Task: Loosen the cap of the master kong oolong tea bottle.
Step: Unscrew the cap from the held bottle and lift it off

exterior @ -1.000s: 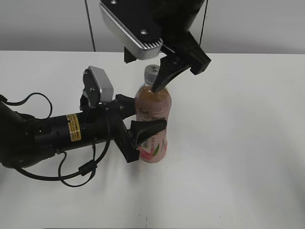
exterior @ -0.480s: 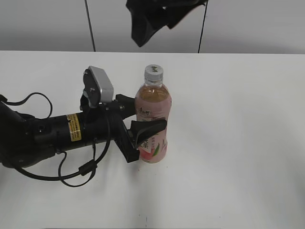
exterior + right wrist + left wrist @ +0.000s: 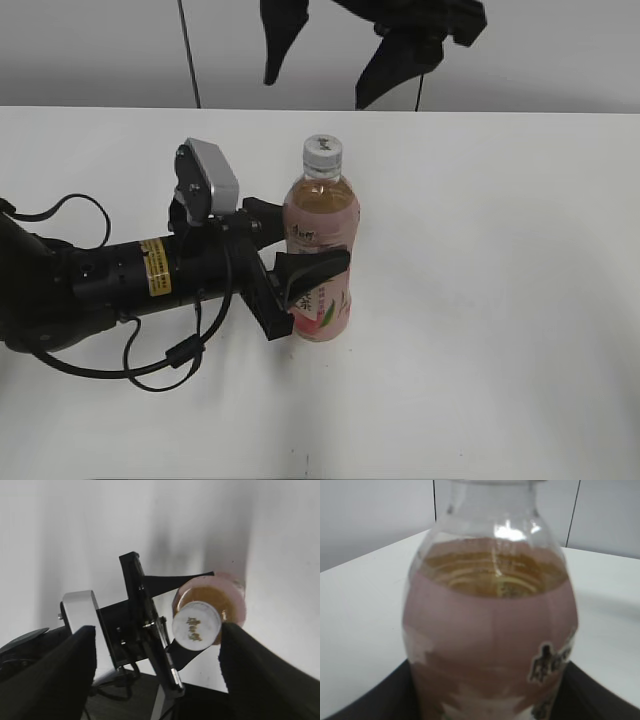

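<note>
The master kong oolong tea bottle [image 3: 320,250] stands upright on the white table, amber tea inside and a pink peach label below. Its white cap [image 3: 322,152] is on the neck. My left gripper [image 3: 300,278] comes in from the left and is shut on the bottle's body at label height. The bottle fills the left wrist view [image 3: 490,630], with dark fingers [image 3: 375,702] on both sides. My right gripper [image 3: 335,50] hangs open well above the cap and touches nothing. The right wrist view looks down on the cap [image 3: 196,623] from high up, between wide-spread fingers [image 3: 270,672].
The white table [image 3: 500,300] spreads right of and in front of the bottle. The left arm with its silver wrist camera [image 3: 208,180] and cables [image 3: 150,370] lies across the left side. A grey wall with dark seams stands behind.
My right gripper has lifted away from the cap to the top of the view and has turned, its fingers still spread wide. The bottle and the left gripper have not moved.
</note>
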`<state>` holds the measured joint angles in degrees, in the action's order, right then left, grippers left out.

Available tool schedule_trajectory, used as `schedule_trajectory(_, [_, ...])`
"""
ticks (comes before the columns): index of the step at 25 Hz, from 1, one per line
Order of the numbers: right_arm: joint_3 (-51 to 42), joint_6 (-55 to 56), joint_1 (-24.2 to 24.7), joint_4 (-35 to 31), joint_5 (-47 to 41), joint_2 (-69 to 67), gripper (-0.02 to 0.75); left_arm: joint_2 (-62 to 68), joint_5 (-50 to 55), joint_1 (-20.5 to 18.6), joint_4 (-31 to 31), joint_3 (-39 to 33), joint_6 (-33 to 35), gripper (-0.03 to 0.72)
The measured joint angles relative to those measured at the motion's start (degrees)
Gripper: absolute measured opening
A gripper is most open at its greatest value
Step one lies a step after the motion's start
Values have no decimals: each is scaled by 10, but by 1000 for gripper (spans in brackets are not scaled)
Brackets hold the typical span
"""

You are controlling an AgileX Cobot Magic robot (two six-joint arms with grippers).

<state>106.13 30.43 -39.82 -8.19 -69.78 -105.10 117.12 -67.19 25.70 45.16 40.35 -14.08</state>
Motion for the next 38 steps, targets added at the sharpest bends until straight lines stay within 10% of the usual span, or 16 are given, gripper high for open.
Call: schedule_trajectory(38, [-35,16,4,-5,-1,-36,512,-1,2,0,0,0,0,395])
